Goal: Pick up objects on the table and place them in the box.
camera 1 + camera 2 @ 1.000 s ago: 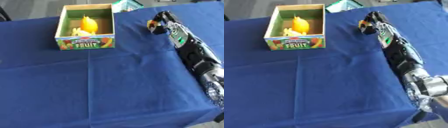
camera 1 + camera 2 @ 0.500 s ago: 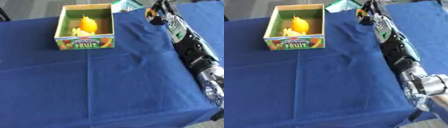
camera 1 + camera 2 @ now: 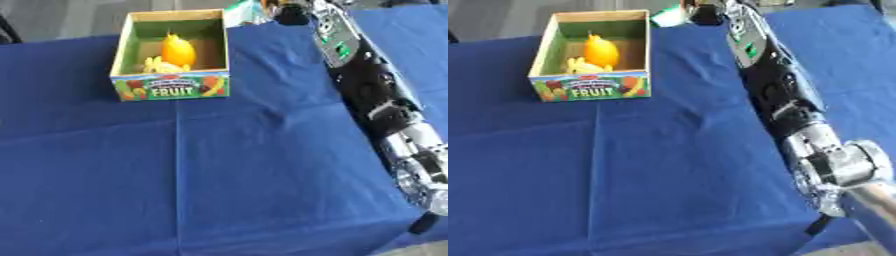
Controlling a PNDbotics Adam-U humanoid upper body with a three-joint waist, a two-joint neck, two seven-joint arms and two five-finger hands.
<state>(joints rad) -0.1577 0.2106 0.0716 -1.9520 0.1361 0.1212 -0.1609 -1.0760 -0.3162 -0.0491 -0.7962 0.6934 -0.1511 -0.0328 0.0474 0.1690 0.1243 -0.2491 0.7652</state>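
Lying beyond the far rim of the tabletop (image 3: 219,190), just left of the right robot hand (image 3: 293,12) and seemingly touching it or nearly so: a green-and-white thing (image 3: 667,17), partly cut off by the top of the view, shape not made out. The only loose piece left outside the box (image 3: 166,82) looks to be the one in the right robot hand.

Carrying it toward the box, by all appearances. Stretched out along the right side of the blue cloth, the arm (image 3: 367,85), with the right robot hand at the very top of the view. Cannot tell how far the fingers are closed round the piece; too dark and bunched there to judge.

Nearer and to the left of the right robot hand, well apart from it: the box, open on top, "FRUIT" printed on the front wall. Already inside: a yellow fruit (image 3: 178,50) standing toward the back, and a pale bunch (image 3: 157,65) lying in front of it, the two touching or close to it.

Judged as the carrying step for that last piece, with the pick-up already done.

Next, in all likelihood: carry the piece leftward and back toward the body, over the box's right wall. Room to aim for on the right side of the box floor, beside the yellow fruit.
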